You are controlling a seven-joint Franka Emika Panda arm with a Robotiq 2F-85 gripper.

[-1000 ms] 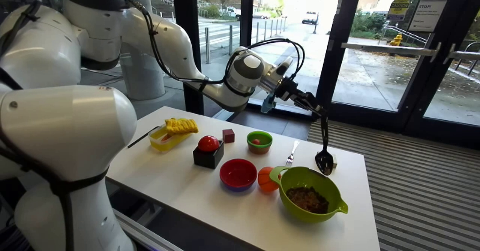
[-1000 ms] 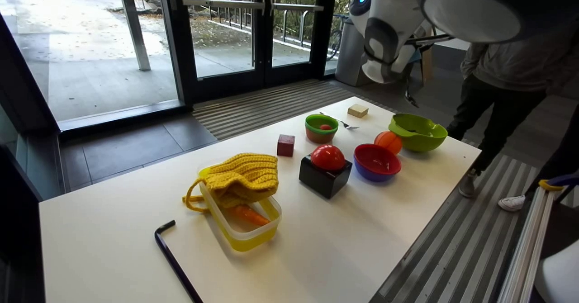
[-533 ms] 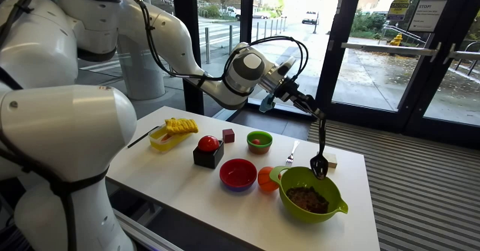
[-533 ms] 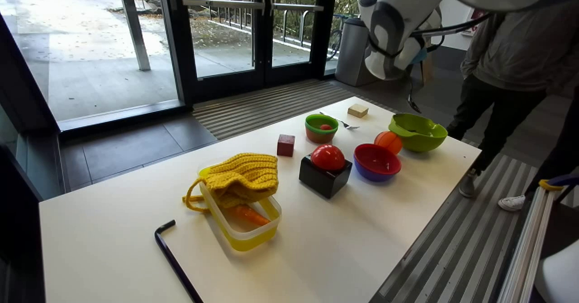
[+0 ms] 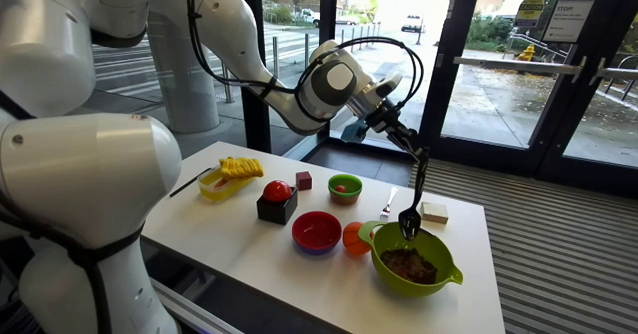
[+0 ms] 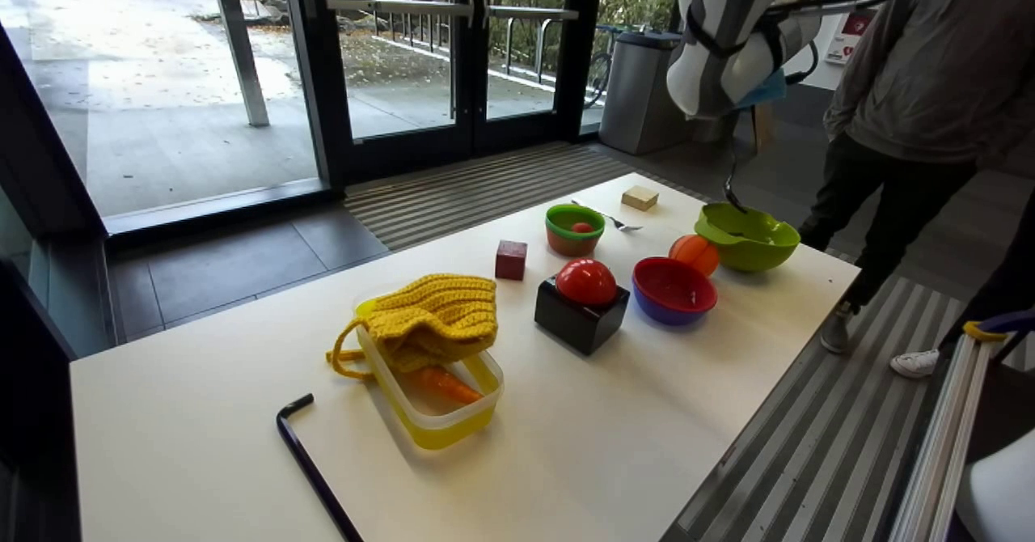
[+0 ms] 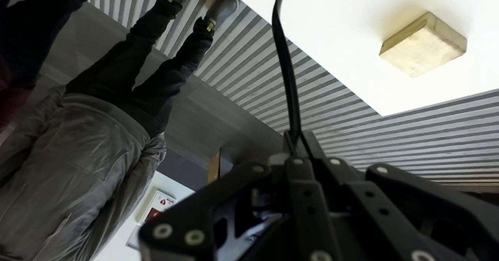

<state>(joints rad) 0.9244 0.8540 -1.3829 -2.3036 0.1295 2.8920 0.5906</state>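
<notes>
My gripper (image 5: pixel 422 153) is shut on the handle of a black spoon (image 5: pixel 409 223), which hangs downward with its head lowest. In the wrist view the spoon's dark handle (image 7: pixel 286 66) rises from between the gripper's tips (image 7: pixel 297 136), while its head is out of frame. A green bowl (image 5: pixel 398 285) with a handle and a spout holds brown crumbly bits (image 5: pixel 408 265). The spoon's head overlaps the bowl's far rim in both exterior views; whether it reaches inside the rim I cannot tell. An exterior view shows the thin spoon (image 6: pixel 732 190) just over the green bowl (image 6: pixel 756 249).
Near the bowl are an orange ball (image 5: pixel 355 239), a fork (image 5: pixel 389 205) and a pale wooden block (image 5: pixel 434 212). Further along the table stand red-and-purple bowls (image 5: pixel 317 232), a green cup (image 5: pixel 345 188), a red-domed black box (image 5: pixel 277 209) and a yellow tub (image 6: pixel 433 429). A person (image 6: pixel 914 81) stands beyond.
The spoon has swung from beside the far table edge toward the green bowl, leftward in an exterior view. Its head has come to the bowl's rim. The grip on the handle is unchanged.
</notes>
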